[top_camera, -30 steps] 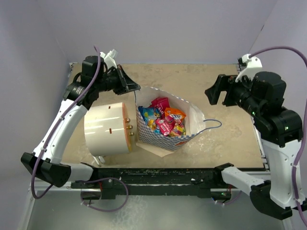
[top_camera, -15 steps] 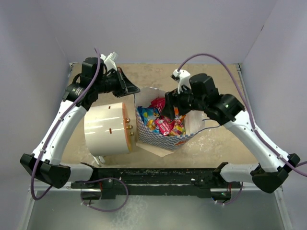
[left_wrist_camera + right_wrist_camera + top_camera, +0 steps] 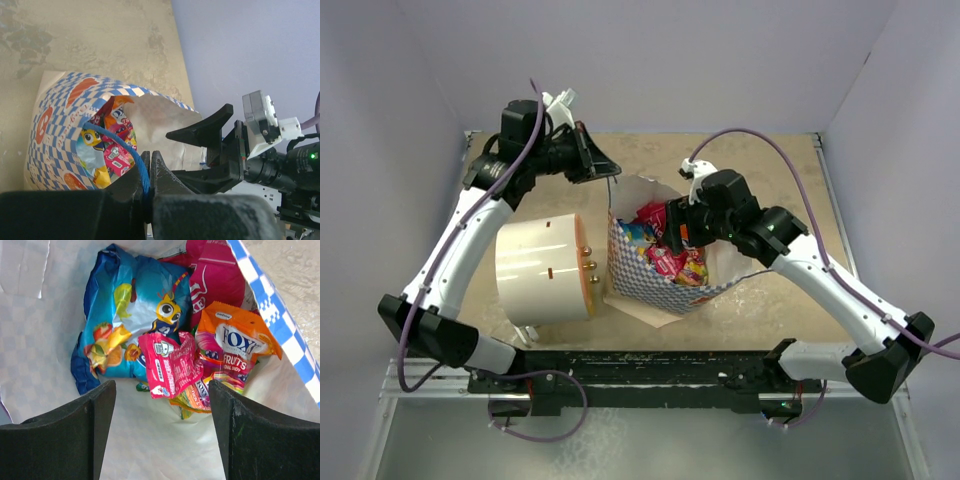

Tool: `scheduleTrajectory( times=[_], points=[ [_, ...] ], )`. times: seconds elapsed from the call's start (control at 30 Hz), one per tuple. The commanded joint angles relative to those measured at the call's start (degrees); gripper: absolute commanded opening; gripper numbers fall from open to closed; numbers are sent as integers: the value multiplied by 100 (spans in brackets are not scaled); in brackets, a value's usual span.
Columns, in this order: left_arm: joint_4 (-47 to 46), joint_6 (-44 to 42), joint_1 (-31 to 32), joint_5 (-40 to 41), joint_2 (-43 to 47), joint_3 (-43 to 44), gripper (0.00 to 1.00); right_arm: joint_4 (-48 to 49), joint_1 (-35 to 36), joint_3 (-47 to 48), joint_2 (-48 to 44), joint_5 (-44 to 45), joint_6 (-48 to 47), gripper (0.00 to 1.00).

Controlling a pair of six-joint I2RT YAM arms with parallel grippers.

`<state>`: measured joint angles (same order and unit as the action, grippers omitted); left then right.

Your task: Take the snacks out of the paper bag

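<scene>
We have swung our right gripper (image 3: 161, 390) in over the paper bag (image 3: 645, 283), jaws wide above the snacks (image 3: 150, 335) inside it, while our left gripper (image 3: 149, 167) pinches the bag's blue cord handle (image 3: 122, 144), seemingly to hold its mouth open.

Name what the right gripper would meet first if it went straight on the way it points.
Probably the small pink packet, centred between the right gripper's open fingers, atop the snacks in the paper bag; depth is unclear.
</scene>
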<state>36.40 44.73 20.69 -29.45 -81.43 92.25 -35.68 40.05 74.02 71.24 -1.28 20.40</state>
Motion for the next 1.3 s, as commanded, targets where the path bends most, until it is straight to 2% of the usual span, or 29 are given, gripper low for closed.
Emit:
scheduleTrajectory(
  times=[0.0,0.1,0.3,0.5,0.67,0.8,0.97,1.1,1.27],
  points=[
    [-1263,-241,-28,-276,-353,878,0,-55,-11,469,-37,584,120,78],
    [-1321,-329,-46,-445,-904,1488,0,-446,-14,869,91,1064,329,80],
    [-1881,-510,-136,-673,-1667,2074,0,-459,-13,1157,127,1075,403,81],
    [-1899,-796,-539,-1223,-2456,3280,0,-704,-15,1332,103,1229,433,83],
    [-1624,-1058,-920,-1142,-2929,4443,0,-591,-17,1314,128,1192,279,84],
    [-1781,-996,-1177,-1434,-3176,4921,0,-531,-23,1370,306,1093,70,85],
    [-1917,-1272,-1181,-1800,-3072,4957,0,-424,-19,1507,590,1047,-124,86],
    [-2337,-1064,-1168,-2230,-2931,4555,0,-365,-131,1563,715,1037,59,87],
    [-2326,-1030,-1121,-2265,-2688,3950,0,-222,-1118,1482,540,677,516,91]
  ],
)
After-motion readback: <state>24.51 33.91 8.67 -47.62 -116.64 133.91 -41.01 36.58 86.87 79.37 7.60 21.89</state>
